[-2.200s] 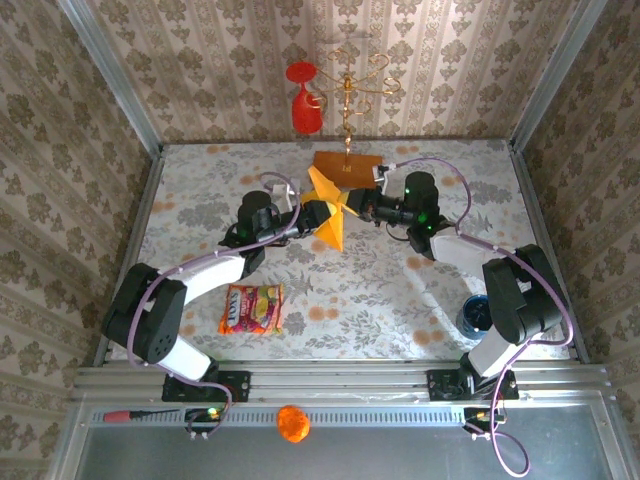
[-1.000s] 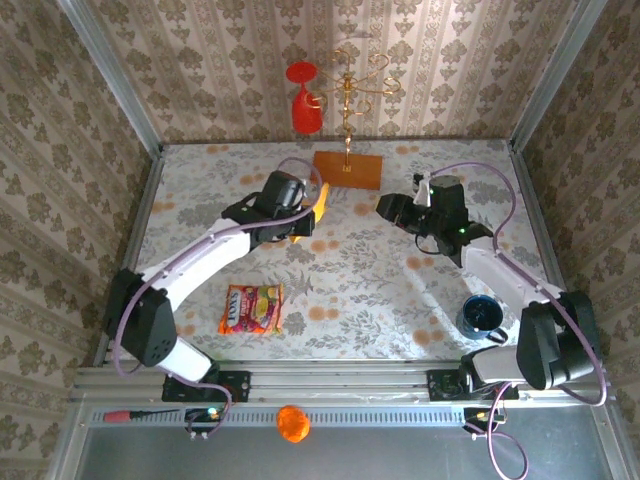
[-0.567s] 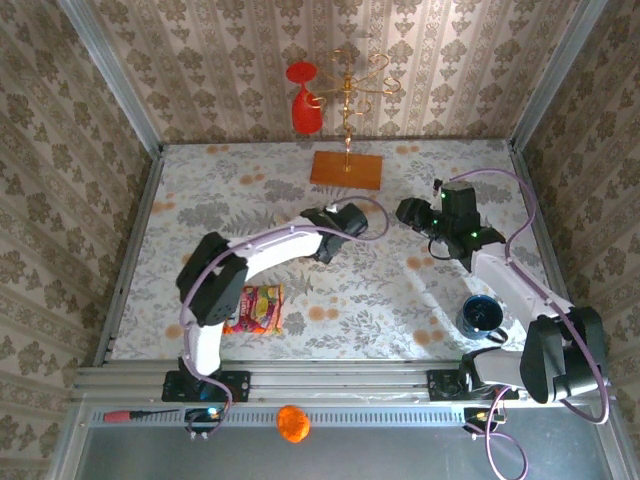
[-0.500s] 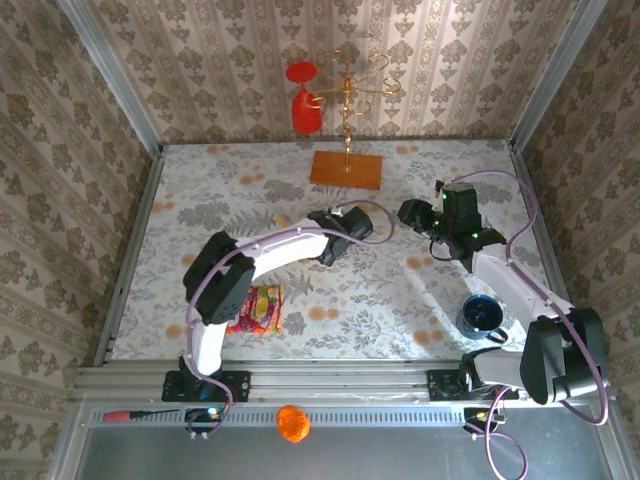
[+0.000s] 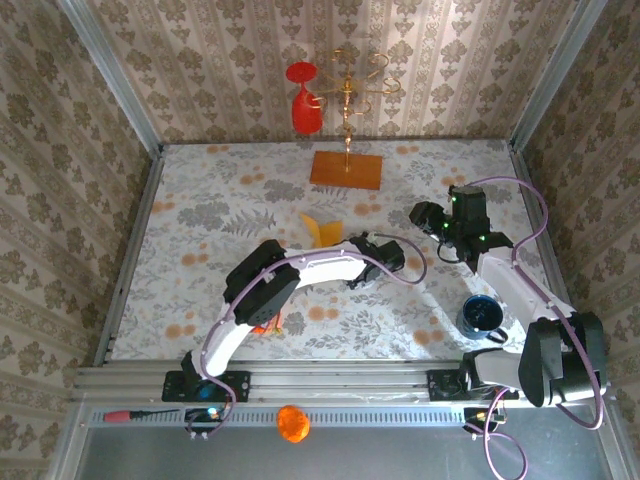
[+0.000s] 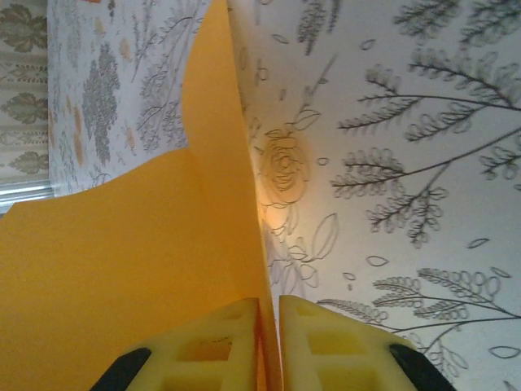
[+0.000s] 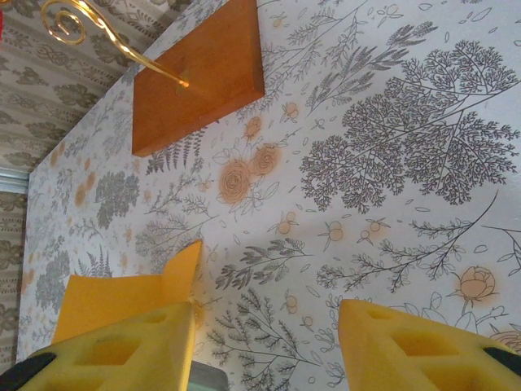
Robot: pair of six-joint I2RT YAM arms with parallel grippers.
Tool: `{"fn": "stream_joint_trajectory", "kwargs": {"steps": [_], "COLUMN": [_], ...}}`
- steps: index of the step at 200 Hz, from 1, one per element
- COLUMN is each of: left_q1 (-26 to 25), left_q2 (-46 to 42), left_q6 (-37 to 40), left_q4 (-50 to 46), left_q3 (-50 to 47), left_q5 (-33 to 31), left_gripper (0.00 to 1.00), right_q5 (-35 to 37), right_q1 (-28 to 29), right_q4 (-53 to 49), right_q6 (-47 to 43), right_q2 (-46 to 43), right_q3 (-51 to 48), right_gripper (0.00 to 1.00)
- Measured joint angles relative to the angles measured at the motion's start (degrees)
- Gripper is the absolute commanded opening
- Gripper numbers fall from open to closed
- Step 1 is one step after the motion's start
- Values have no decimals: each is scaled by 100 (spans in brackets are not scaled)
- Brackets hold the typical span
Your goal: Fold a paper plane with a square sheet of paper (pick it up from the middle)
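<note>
Two pincers are mine, and both reach past mid-table. Nearest me, on the rail (image 5: 400, 382) before my bases, lies an orange lump (image 5: 292, 423). On the table (image 5: 200, 250), beside my right arm (image 5: 520, 290), stands a blue cup (image 5: 480, 315). A corner of the snack packet (image 5: 272, 322) peeks out from under my left arm (image 5: 300, 268).

Farther out, my left pincer (image 6: 269, 308) is pressed together on the yellow-orange paper (image 6: 122, 277). The paper's fold runs straight down into the thin slit between my two pads, with one flap spreading left and another standing away from me. Whether the paper touches the table I cannot tell. My right pincer (image 7: 267, 316), off to the right of the paper and apart from it, stands wide with nothing between its pads.

Beyond both, near the back wall, sits the brown-orange board (image 5: 346, 170) with its gold stand (image 5: 350, 75) and a hanging red glass (image 5: 303, 98).
</note>
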Motion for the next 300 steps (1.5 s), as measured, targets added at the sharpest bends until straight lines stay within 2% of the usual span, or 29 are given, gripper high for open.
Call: {"fn": "stream_joint_trajectory", "kwargs": {"steps": [93,208,277,300], "left_q1": [2,-2,11,17], "left_q2": [81,83,42,-105], "left_q6": [328,573,289,107], "left_q4": [345,348,354,466], "left_q3": [7,74,245,240], "left_q5": [791,990,1593,2120], "left_gripper": [28,32,35,39], "right_q5": [-26,-111,-138,-138], "right_q1": [-24,-33,-33,-35], "right_q4": [11,72,85,85], "right_q6": [70,151,151,151], "right_q2": [17,144,144,144], "right_q3": [0,-98,-96,-98], "right_gripper": [50,50,50,50]}}
